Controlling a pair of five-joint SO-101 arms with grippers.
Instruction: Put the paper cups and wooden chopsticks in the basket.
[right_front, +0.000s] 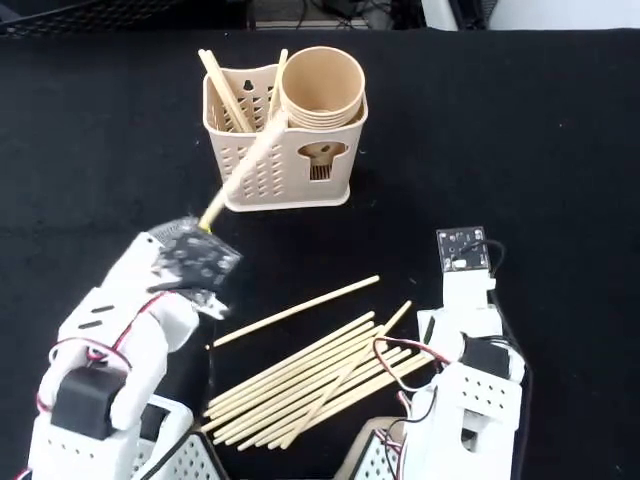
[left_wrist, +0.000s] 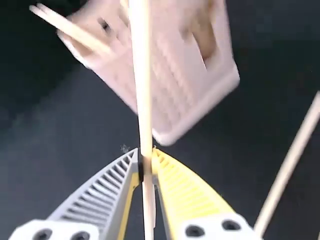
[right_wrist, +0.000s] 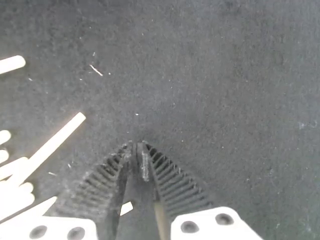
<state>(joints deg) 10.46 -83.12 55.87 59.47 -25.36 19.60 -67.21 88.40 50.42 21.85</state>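
A beige slotted basket (right_front: 285, 160) stands at the back of the black table, with stacked paper cups (right_front: 322, 85) in its right half and three chopsticks (right_front: 225, 90) leaning in its left half. My left gripper (left_wrist: 145, 162) is shut on a wooden chopstick (left_wrist: 141, 75) whose far end points up toward the basket (left_wrist: 170, 95). In the high view that chopstick (right_front: 245, 165) slants from the left gripper (right_front: 205, 230) to the basket's front. My right gripper (right_wrist: 139, 155) is shut and empty, low over bare cloth beside chopstick ends (right_wrist: 47, 145).
Several loose chopsticks (right_front: 310, 380) lie fanned out on the table between the two arms, one (right_front: 295, 310) lying apart above the pile. The right arm (right_front: 465, 330) sits just right of the pile. Black cloth covers the table (right_front: 520, 150).
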